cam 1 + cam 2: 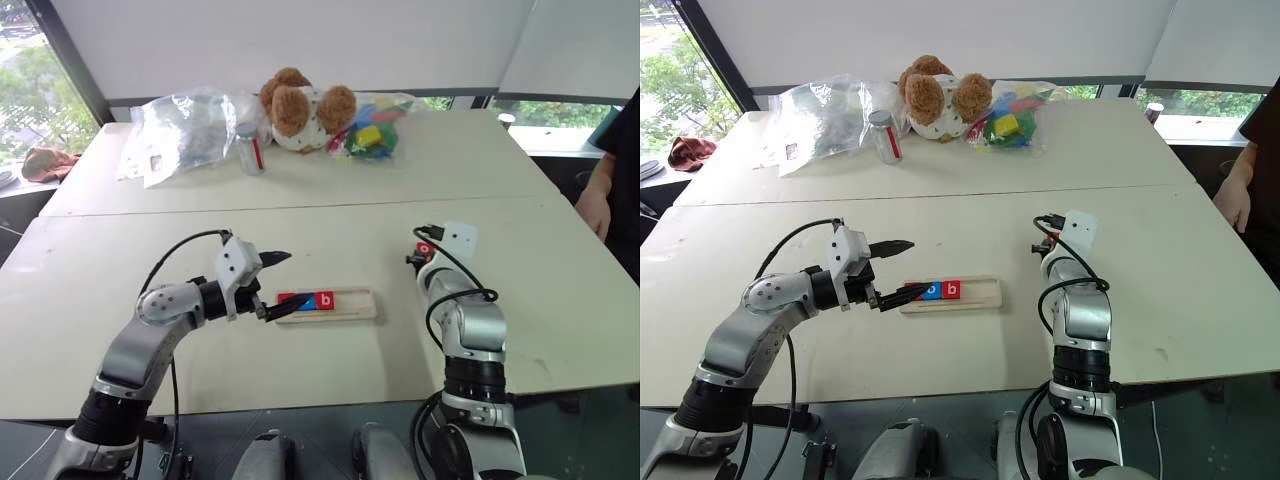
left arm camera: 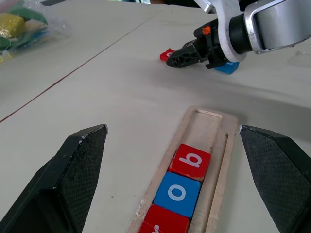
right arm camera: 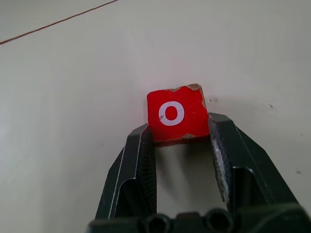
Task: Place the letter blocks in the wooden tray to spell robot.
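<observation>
White tabletop (image 1: pixel 330 240): right gripper (image 3: pixel 179 127) clamps the red o tile (image 3: pixel 175 113) between its fingertips; left gripper (image 2: pixel 175 160) gapes wide over the wooden tray (image 2: pixel 214 141).

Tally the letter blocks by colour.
Red letter blocks: 3 (r and b in the wooden tray, red o in the right gripper)
Blue letter blocks: 2 (blue o in the tray, one blue block on the table beside the right gripper)
Total: 5
</observation>
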Tool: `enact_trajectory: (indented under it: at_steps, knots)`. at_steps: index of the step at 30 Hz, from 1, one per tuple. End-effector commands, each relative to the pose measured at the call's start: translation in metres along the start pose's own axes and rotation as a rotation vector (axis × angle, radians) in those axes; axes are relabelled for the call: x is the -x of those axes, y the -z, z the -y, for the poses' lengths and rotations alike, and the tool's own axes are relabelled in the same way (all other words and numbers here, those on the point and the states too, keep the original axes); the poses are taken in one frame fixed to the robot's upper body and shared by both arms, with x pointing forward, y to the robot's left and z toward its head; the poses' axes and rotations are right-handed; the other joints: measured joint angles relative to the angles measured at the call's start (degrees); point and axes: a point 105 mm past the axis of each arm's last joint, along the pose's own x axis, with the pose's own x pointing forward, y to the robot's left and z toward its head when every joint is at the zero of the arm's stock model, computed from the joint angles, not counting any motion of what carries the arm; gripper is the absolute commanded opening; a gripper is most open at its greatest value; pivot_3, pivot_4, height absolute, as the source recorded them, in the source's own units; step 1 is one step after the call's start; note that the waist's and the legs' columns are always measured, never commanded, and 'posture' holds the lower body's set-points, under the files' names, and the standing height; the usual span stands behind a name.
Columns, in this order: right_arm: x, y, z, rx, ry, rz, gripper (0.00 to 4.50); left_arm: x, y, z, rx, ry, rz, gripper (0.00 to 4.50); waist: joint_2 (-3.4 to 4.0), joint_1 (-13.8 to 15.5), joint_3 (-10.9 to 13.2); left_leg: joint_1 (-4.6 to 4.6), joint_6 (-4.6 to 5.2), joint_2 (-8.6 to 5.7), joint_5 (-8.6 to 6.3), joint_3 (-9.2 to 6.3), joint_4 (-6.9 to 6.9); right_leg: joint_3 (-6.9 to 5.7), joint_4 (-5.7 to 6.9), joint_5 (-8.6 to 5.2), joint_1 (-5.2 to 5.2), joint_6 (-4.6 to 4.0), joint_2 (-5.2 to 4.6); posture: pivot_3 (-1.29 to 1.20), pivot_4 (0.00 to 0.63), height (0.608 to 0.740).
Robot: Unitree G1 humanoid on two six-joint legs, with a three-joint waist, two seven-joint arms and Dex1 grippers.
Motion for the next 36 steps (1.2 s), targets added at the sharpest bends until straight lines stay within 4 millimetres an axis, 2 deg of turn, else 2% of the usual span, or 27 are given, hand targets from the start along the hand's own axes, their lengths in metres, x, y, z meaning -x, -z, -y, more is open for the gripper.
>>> enact_trajectory:
  at_steps: [1, 4, 5, 9, 14, 18, 23, 24, 28, 29, 32, 36]
  knots:
    - [0.032, -0.021, -0.007, 0.051, -0.074, 0.09, 1.09, 0.006, -0.004, 0.002, -0.026, 0.021, 0.007, 4.5, 0.0, 0.2, 0.0, -0.03, 0.0, 0.0, 0.0, -0.01, -0.03, 0.0, 0.0, 0.0, -0.03, 0.0, 0.0, 0.0, 0.15, 0.74]
    - [0.067, 0.0, -0.018, 0.07, -0.211, 0.009, 1.09, 0.011, 0.0, 0.001, -0.036, 0.04, -0.02, 4.5, 0.0, 0.4, 0.0, -0.06, 0.03, 0.0, -0.02, -0.07, -0.05, -0.01, -0.04, -0.01, -0.02, 0.0, 0.0, 0.0, 0.15, 0.74]
    - [0.072, 0.004, -0.021, 0.084, -0.246, -0.011, 1.09, 0.012, 0.001, 0.0, -0.036, 0.04, -0.021, 4.5, 0.0, 0.4, 0.0, -0.06, 0.05, -0.01, -0.03, -0.06, -0.05, -0.01, -0.07, -0.01, -0.01, 0.0, -0.01, 0.0, 0.15, 0.74]
    - [0.084, 0.022, -0.008, 0.095, -0.223, -0.089, 1.09, 0.015, 0.013, 0.012, -0.019, 0.088, -0.061, 4.5, -0.01, 0.1, 0.0, -0.02, 0.06, -0.03, -0.04, -0.03, 0.01, 0.02, -0.17, -0.01, 0.1, 0.0, -0.02, 0.0, 0.15, 0.74]
    - [0.093, 0.034, -0.008, 0.075, -0.229, -0.148, 1.09, 0.022, 0.02, 0.019, -0.002, 0.127, -0.091, 4.5, -0.01, 0.2, 0.0, 0.02, 0.06, 0.0, -0.04, -0.05, -0.03, 0.0, -0.15, -0.01, 0.09, -0.01, 0.01, 0.0, 0.15, 0.74]
    - [0.092, 0.044, -0.017, 0.031, -0.259, -0.213, 1.09, 0.017, 0.016, 0.017, 0.011, 0.112, -0.069, 4.5, -0.02, 0.2, 0.0, 0.01, 0.06, 0.0, -0.04, -0.05, -0.01, 0.01, -0.16, -0.01, 0.12, -0.01, -0.01, 0.0, 0.15, 0.74]
    - [0.088, 0.043, -0.022, 0.038, -0.267, -0.225, 1.09, 0.015, 0.016, 0.016, 0.008, 0.108, -0.069, 4.5, -0.03, 0.1, 0.0, 0.02, 0.06, 0.0, -0.04, -0.05, 0.0, 0.0, -0.17, -0.01, 0.12, -0.01, 0.0, 0.0, 0.15, 0.74]
    - [0.088, 0.044, -0.023, 0.039, -0.275, -0.231, 2.15, 0.015, 0.016, 0.015, 0.009, 0.106, -0.069, 4.5, -0.03, 0.1, 0.0, 0.02, 0.06, 0.0, -0.04, -0.05, -0.01, 0.0, -0.16, -0.01, 0.12, -0.01, 0.0, 0.0, 0.15, 0.74]
    - [0.089, 0.041, -0.021, 0.053, -0.271, -0.22, 4.16, 0.017, 0.016, 0.016, 0.01, 0.104, -0.073, 4.5, -0.04, 0.1, 0.0, 0.02, 0.06, 0.0, -0.04, -0.06, -0.01, 0.0, -0.17, -0.01, 0.12, -0.01, 0.0, 0.0, 0.15, 0.74]
    - [0.089, 0.04, -0.021, 0.057, -0.27, -0.215, 4.45, 0.017, 0.016, 0.016, 0.011, 0.104, -0.074, 4.5, -0.04, 0.1, 0.0, 0.02, 0.06, 0.0, -0.04, -0.05, -0.01, 0.0, -0.17, -0.01, 0.13, -0.01, -0.01, 0.0, 0.15, 0.74]
    - [0.095, 0.035, -0.023, 0.045, -0.302, -0.216, 4.45, 0.019, 0.017, 0.013, 0.011, 0.099, -0.082, 4.5, -0.04, 0.3, 0.0, 0.02, 0.06, -0.02, -0.04, -0.05, 0.01, 0.0, -0.18, -0.01, 0.16, -0.01, -0.03, 0.0, 0.15, 0.74]
    - [0.1, 0.016, -0.004, 0.125, -0.337, -0.15, 4.45, 0.024, 0.015, 0.001, 0.003, 0.094, -0.094, 4.5, -0.03, 0.4, 0.0, 0.0, 0.07, -0.02, -0.04, -0.07, 0.0, -0.04, -0.21, -0.01, 0.14, -0.01, -0.03, 0.0, 0.15, 0.74]
